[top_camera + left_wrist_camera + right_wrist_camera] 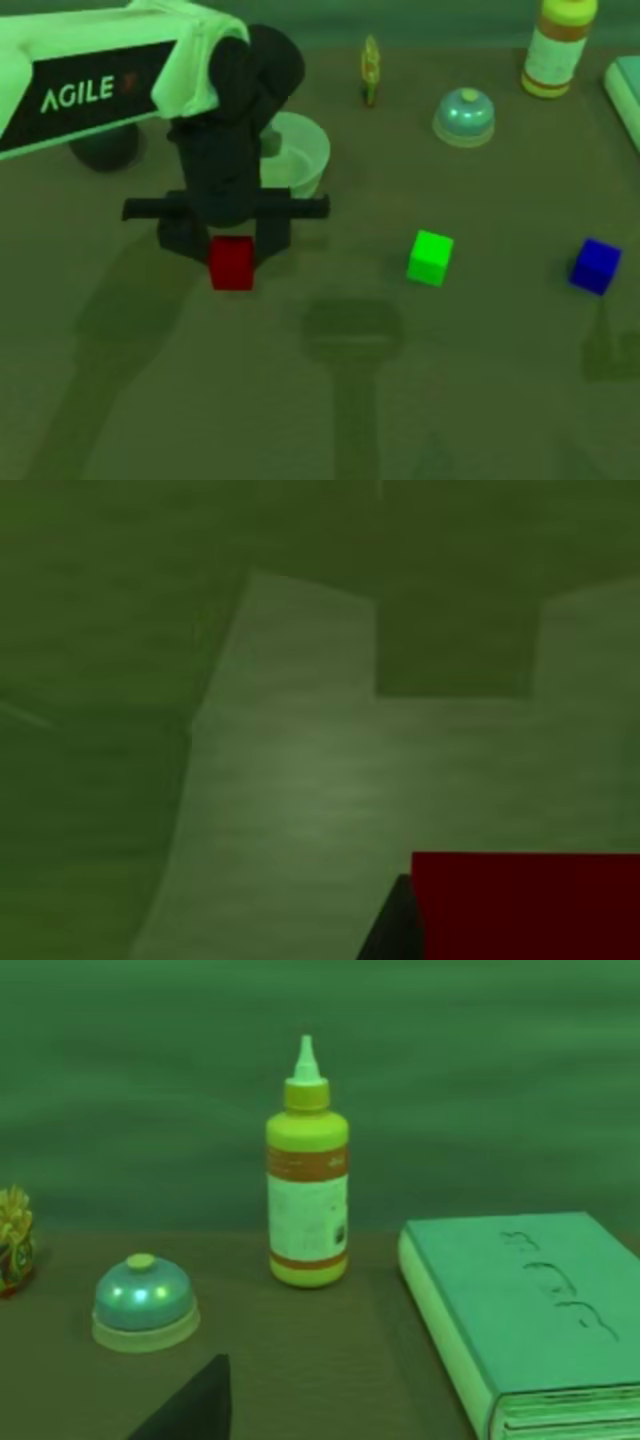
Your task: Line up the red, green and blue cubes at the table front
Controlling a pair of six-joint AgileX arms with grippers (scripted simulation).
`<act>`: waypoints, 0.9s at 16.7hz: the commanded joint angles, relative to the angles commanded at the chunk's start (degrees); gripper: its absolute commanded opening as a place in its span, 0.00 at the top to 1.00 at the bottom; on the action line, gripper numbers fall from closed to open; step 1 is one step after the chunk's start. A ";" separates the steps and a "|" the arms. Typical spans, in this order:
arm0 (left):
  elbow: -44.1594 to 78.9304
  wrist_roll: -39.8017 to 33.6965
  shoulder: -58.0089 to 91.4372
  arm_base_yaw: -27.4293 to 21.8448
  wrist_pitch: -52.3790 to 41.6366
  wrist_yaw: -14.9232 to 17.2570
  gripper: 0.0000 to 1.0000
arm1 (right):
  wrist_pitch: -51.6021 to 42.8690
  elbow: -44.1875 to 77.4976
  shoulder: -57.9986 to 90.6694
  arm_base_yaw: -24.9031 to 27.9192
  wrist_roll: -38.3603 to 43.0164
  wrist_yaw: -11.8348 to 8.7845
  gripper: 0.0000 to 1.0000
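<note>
At the left of the table [300,420], the left arm reaches in from the upper-left corner, and its left gripper [232,250] hangs straight down over the red cube [231,263], its dark fingers set at either side of the cube's upper part; whether they press on it or stand a little apart I cannot tell. In the left wrist view the cube fills the lower corner with a dark finger [390,930] against its side. Just behind the gripper stands a white bowl [300,152]. Toward the middle, a small yellow figure [370,70] stands at the back, with a domed bell [464,117] near it. The green cube [431,257] lies in front of the bell, well apart from the red one. Farther right sits the blue cube [595,266], with a yellow bottle [558,48] and a book [626,95] at the back. The right gripper is not seen in the top view.
</note>
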 joint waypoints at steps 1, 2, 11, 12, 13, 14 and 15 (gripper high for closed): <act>-1.37 -1.11 -1.35 -0.90 0.15 -0.03 1.00 | 0.00 0.00 0.00 0.00 0.00 0.00 0.00; -3.30 -2.62 -3.19 -2.10 0.32 -0.07 1.00 | 0.00 0.00 0.00 0.00 0.00 0.00 0.00; -20.09 -15.27 -18.22 -13.12 1.55 -0.42 1.00 | 0.00 0.00 0.00 0.00 0.00 0.00 0.00; -20.09 -15.27 -18.22 -13.12 1.55 -0.42 1.00 | 0.00 0.00 0.00 0.00 0.00 0.00 0.00; -20.09 -15.27 -18.22 -13.12 1.55 -0.42 1.00 | 0.00 0.00 0.00 0.00 0.00 0.00 0.00; -19.94 -15.10 -17.98 -12.86 1.47 -0.41 1.00 | 0.00 0.00 0.00 0.00 0.00 0.00 0.00; -20.08 -15.09 -17.91 -12.87 1.66 -0.41 1.00 | 0.00 0.00 0.00 0.00 0.00 0.00 0.00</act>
